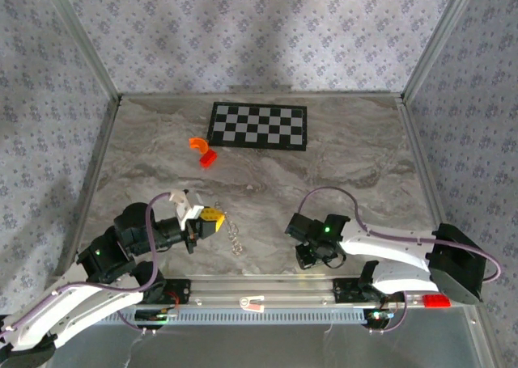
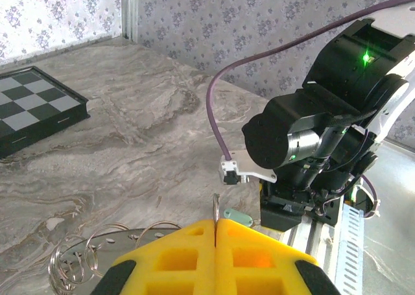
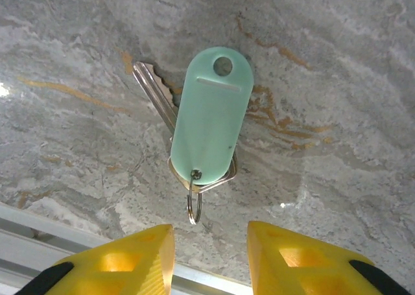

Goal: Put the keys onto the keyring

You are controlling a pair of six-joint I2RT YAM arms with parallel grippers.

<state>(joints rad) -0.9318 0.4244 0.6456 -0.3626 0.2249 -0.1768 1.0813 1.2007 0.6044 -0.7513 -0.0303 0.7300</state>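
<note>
Left claw [image 2: 215, 227], shut on the keyring [image 1: 235, 237], presents it towards the keys [image 3: 209, 123], over which the half-open, empty right claw [image 3: 211, 240] hovers, probably to pick them

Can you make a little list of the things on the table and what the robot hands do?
keys: pale green tag over a metal key, flat on the table
keyring: silvery chain loops
left gripper: shut on a thin loop of the keyring
right gripper: open, close to the keys
far side: checkerboard, orange piece, red piece
</note>
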